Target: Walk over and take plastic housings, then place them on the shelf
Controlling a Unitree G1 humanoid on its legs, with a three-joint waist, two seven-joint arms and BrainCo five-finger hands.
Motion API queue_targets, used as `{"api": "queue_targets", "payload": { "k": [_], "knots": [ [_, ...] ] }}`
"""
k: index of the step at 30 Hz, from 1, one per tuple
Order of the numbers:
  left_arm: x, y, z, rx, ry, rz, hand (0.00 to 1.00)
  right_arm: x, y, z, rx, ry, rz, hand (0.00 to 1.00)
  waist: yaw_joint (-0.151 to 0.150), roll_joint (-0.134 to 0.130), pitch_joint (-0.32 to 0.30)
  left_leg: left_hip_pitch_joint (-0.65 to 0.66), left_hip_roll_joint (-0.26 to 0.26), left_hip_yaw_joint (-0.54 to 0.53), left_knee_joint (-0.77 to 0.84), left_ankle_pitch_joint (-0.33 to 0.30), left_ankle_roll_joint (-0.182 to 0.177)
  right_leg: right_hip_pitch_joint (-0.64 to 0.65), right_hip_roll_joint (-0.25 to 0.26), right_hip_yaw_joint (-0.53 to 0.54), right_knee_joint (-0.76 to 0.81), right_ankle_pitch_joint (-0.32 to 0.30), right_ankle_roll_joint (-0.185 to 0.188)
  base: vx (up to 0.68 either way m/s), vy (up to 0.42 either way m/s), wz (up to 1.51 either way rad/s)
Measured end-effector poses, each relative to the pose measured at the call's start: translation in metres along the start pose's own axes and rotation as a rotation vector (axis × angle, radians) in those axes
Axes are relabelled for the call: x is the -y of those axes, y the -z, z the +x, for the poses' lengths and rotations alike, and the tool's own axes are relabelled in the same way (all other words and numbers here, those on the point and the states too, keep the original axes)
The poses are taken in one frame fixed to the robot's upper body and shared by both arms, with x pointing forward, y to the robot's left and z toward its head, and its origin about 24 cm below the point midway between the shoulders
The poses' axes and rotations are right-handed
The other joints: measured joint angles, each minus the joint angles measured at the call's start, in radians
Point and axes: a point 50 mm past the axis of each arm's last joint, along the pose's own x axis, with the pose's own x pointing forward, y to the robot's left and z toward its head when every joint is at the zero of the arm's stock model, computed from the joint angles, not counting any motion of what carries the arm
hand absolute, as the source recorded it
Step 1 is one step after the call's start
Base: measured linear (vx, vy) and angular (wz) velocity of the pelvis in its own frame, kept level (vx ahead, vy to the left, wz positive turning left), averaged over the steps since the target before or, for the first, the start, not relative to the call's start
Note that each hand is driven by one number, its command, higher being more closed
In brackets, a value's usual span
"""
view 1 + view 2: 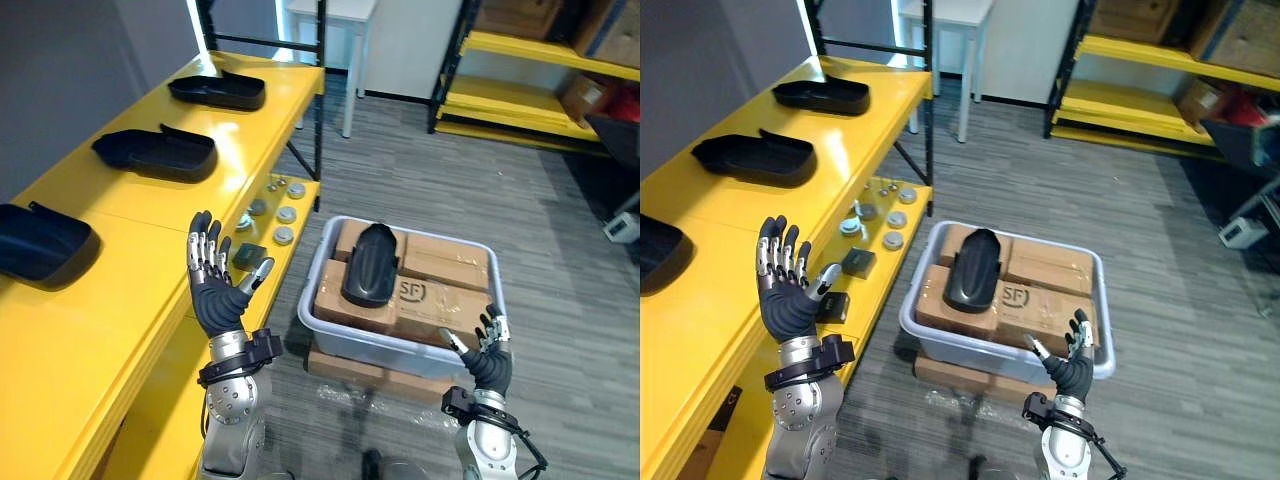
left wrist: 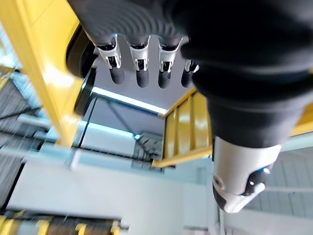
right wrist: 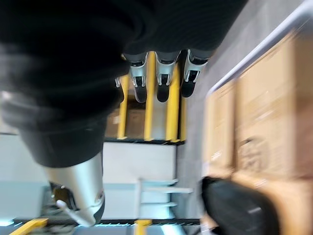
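One black plastic housing [image 1: 369,263] lies on cardboard boxes [image 1: 430,285] inside a grey bin [image 1: 330,325] on the floor. Three more housings rest on the yellow shelf [image 1: 150,215]: one far [image 1: 218,91], one in the middle [image 1: 155,152], one near at the left edge [image 1: 40,243]. My left hand [image 1: 213,275] is raised beside the shelf front, fingers straight and spread, holding nothing. My right hand [image 1: 487,350] hovers low at the bin's near right corner, fingers straight and empty. In the right wrist view the housing [image 3: 239,208] shows past the fingers [image 3: 164,81].
Small round metal parts [image 1: 277,211] and dark blocks [image 1: 249,256] sit on the lower yellow shelf level. A flat box [image 1: 345,368] lies under the bin. A white table [image 1: 335,30] and a yellow rack [image 1: 530,60] with boxes stand beyond, across grey floor.
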Motion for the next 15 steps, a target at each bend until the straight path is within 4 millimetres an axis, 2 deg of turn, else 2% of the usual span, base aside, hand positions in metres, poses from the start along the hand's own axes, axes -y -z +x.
{"api": "queue_targets", "payload": {
  "k": [1, 2, 3, 4, 5, 7, 8, 10, 11, 13, 15],
  "knots": [
    [-0.001, 0.000, 0.000, 0.001, 0.005, 0.001, 0.00, 0.000, 0.003, 0.000, -0.012, -0.009, -0.004, 0.00, 0.003, -0.014, -0.008, -0.022, -0.010, 0.006, -0.009, 0.014, -0.020, 0.033, -0.006, 0.005, -0.096, -0.027, 0.025, -0.16, -0.259, -0.45],
    [-0.003, 0.000, 0.001, 0.001, 0.006, 0.009, 0.00, -0.001, 0.003, 0.001, -0.012, -0.015, -0.008, 0.00, 0.004, -0.013, -0.009, -0.042, -0.012, 0.008, -0.010, 0.025, -0.030, 0.041, 0.000, 0.008, -0.162, -0.048, 0.007, -0.15, -0.292, -0.35],
    [-0.005, 0.007, -0.001, -0.039, -0.012, 0.015, 0.00, 0.000, 0.006, 0.007, -0.024, -0.029, -0.034, 0.00, 0.001, 0.019, -0.002, -0.069, 0.010, -0.007, -0.042, 0.051, -0.038, 0.026, 0.040, 0.007, -0.223, 0.014, -0.020, -0.09, -0.223, -0.31],
    [-0.006, 0.009, -0.002, -0.046, -0.021, 0.017, 0.00, 0.001, 0.007, 0.009, -0.028, -0.032, -0.043, 0.00, 0.001, 0.028, 0.001, -0.074, 0.021, -0.011, -0.054, 0.071, -0.040, 0.023, 0.058, 0.011, -0.242, 0.033, -0.029, -0.07, -0.243, -0.42],
    [-0.010, 0.012, -0.002, -0.058, -0.039, 0.027, 0.00, 0.001, 0.007, 0.012, -0.031, -0.038, -0.054, 0.00, 0.002, 0.035, 0.005, -0.086, 0.051, -0.011, -0.067, 0.100, -0.068, 0.019, 0.091, 0.017, -0.279, 0.062, -0.045, -0.01, -0.194, -0.35],
    [-0.017, 0.027, 0.000, -0.109, -0.074, 0.071, 0.00, 0.002, 0.006, 0.019, -0.022, -0.022, -0.053, 0.00, 0.001, 0.040, 0.022, -0.086, 0.081, -0.014, -0.093, 0.125, -0.092, 0.012, 0.124, 0.006, -0.292, 0.083, -0.060, 0.00, -0.158, -0.16],
    [-0.020, 0.035, 0.000, -0.139, -0.086, 0.086, 0.00, 0.002, 0.004, 0.020, -0.016, -0.016, -0.053, 0.00, 0.001, 0.041, 0.027, -0.083, 0.084, -0.019, -0.104, 0.132, -0.097, 0.012, 0.129, 0.003, -0.292, 0.083, -0.061, 0.00, -0.097, 0.12],
    [-0.031, 0.069, -0.005, -0.282, -0.133, 0.152, 0.00, 0.004, -0.002, 0.036, 0.012, 0.010, -0.057, 0.00, -0.006, 0.044, 0.047, -0.080, 0.079, -0.046, -0.144, 0.163, -0.096, 0.010, 0.131, -0.018, -0.292, 0.084, -0.062, 0.02, -0.074, 0.26],
    [-0.032, 0.076, -0.006, -0.317, -0.139, 0.168, 0.00, 0.002, -0.003, 0.041, 0.017, 0.016, -0.055, 0.00, -0.006, 0.045, 0.056, -0.078, 0.075, -0.049, -0.152, 0.174, -0.099, 0.011, 0.128, -0.021, -0.291, 0.084, -0.062, 0.02, -0.013, 0.23],
    [-0.040, 0.105, -0.018, -0.462, -0.144, 0.245, 0.00, -0.012, -0.019, 0.068, 0.066, 0.016, -0.047, 0.00, 0.002, 0.049, 0.102, -0.067, 0.061, -0.057, -0.175, 0.189, -0.093, 0.012, 0.118, -0.021, -0.288, 0.084, -0.062, 0.01, 0.028, 0.11],
    [-0.045, 0.117, -0.027, -0.538, -0.144, 0.289, 0.00, -0.030, -0.034, 0.090, 0.105, 0.011, -0.024, 0.00, 0.007, 0.051, 0.138, -0.068, 0.051, -0.061, -0.177, 0.195, -0.087, 0.012, 0.108, -0.022, -0.286, 0.086, -0.063, -0.01, 0.041, 0.09]
  ]
}}
